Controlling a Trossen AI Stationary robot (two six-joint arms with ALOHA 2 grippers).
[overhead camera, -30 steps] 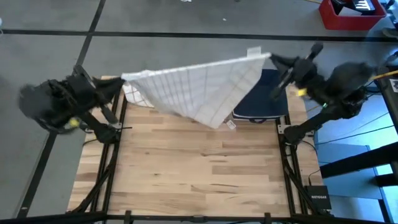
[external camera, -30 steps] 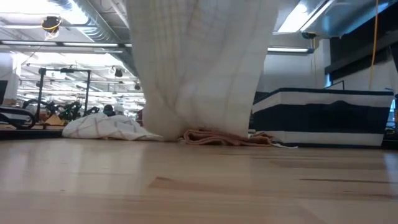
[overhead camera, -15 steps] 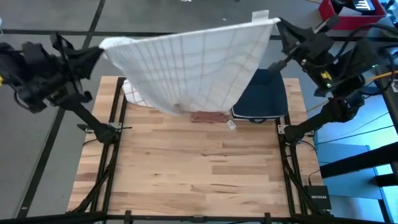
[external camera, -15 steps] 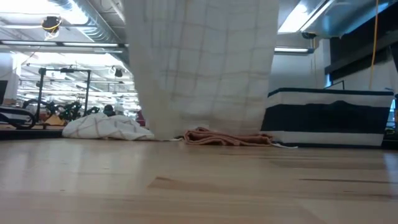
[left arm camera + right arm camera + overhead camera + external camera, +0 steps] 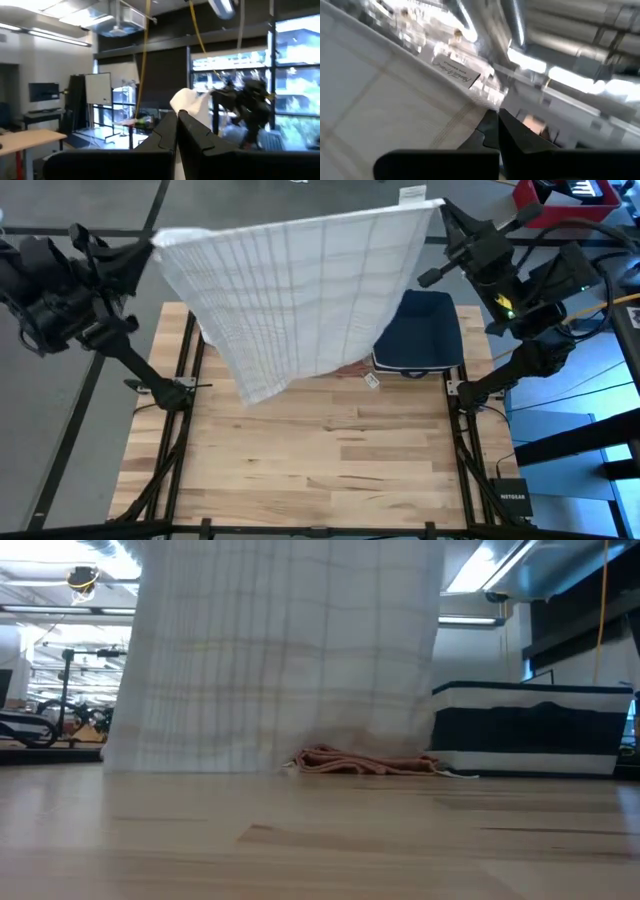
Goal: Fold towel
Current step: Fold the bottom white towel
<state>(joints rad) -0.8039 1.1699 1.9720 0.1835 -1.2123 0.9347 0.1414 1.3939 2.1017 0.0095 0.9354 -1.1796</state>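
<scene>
My left gripper and right gripper are each clamped tight on a top corner of the towel, stretching it high over the far half of the bench.

White woven cloth towel with a faint grid check fills the upper middle of the high view, thin, matt, softly rippled, a small printed fabric label stitched at its corner. Below it, the pale wooden plank tabletop shows visible grain and a light satin sheen. At the low view's centre, a folded salmon-coloured cloth, soft and matt. To the right, a navy fabric bin with white stripes, matt too.
</scene>
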